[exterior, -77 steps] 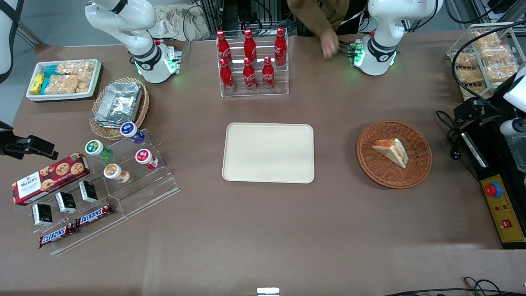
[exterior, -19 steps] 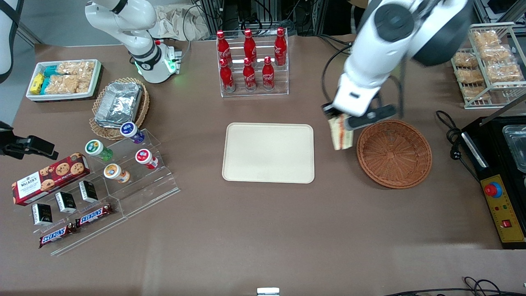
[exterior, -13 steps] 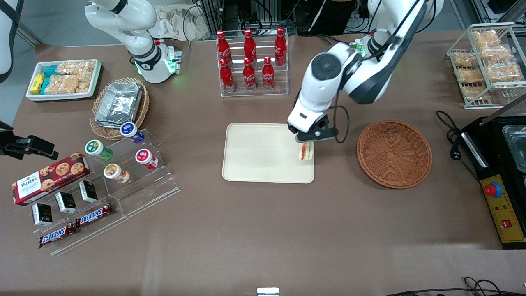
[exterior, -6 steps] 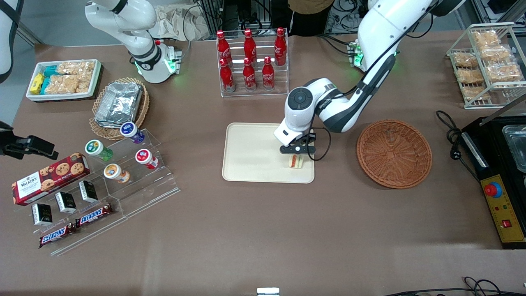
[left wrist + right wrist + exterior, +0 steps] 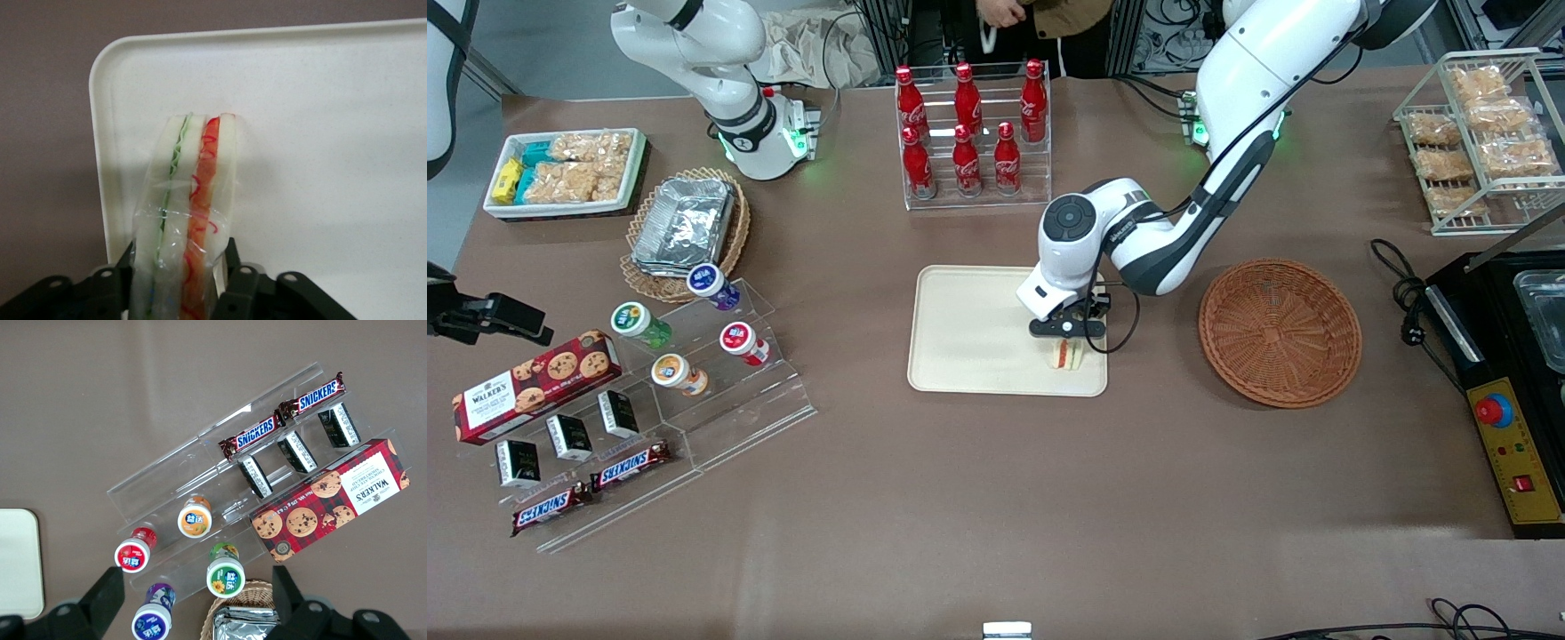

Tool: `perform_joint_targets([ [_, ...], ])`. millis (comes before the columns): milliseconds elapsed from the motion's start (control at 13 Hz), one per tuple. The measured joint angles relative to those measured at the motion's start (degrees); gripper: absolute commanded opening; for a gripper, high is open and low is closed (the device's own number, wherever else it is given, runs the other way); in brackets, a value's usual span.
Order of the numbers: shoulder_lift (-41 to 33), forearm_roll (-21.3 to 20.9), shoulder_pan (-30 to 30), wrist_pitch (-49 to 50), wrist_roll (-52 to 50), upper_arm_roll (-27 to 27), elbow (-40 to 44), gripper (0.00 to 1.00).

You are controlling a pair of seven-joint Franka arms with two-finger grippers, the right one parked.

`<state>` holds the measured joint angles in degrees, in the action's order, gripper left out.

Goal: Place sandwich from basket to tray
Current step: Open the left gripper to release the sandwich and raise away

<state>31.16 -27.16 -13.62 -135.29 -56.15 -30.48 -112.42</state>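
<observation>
The sandwich (image 5: 1064,355), a wrapped white wedge with orange and green filling, stands on edge on the cream tray (image 5: 978,331), at the tray corner nearest the front camera on the basket's side. My left gripper (image 5: 1065,336) is right above it and opening around it, one finger on each bread face. In the left wrist view the sandwich (image 5: 193,200) sits between the black fingers (image 5: 232,261) of the gripper (image 5: 180,283) over the tray (image 5: 320,133) near its rounded corner. The reddish-brown basket (image 5: 1279,331) stands beside the tray toward the working arm's end, with nothing in it.
A rack of cola bottles (image 5: 971,133) stands farther from the front camera than the tray. An acrylic stand with cups and snacks (image 5: 694,373) and a tan basket of foil trays (image 5: 685,227) lie toward the parked arm's end. A black control box (image 5: 1507,427) lies past the basket.
The sandwich left the basket in my gripper and travelled over to the tray. In the last half second the gripper barely shifted, keeping the sandwich low at the tray's corner.
</observation>
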Motion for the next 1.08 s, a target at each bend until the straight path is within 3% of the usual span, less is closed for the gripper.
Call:
perform_joint_targets([
  [385,-1.15,1.54,0.22,4.55,-2.36,0.03,6.59,1.0],
  [692,-9.32,7.99,0.88,19.15,-3.42,0.6,17.58,1.0],
  [923,-17.3,11.85,5.25,29.59,-2.3,1.68,22.19,1.0],
  [1077,-22.43,15.92,5.85,34.35,4.08,6.87,23.04,1.0],
])
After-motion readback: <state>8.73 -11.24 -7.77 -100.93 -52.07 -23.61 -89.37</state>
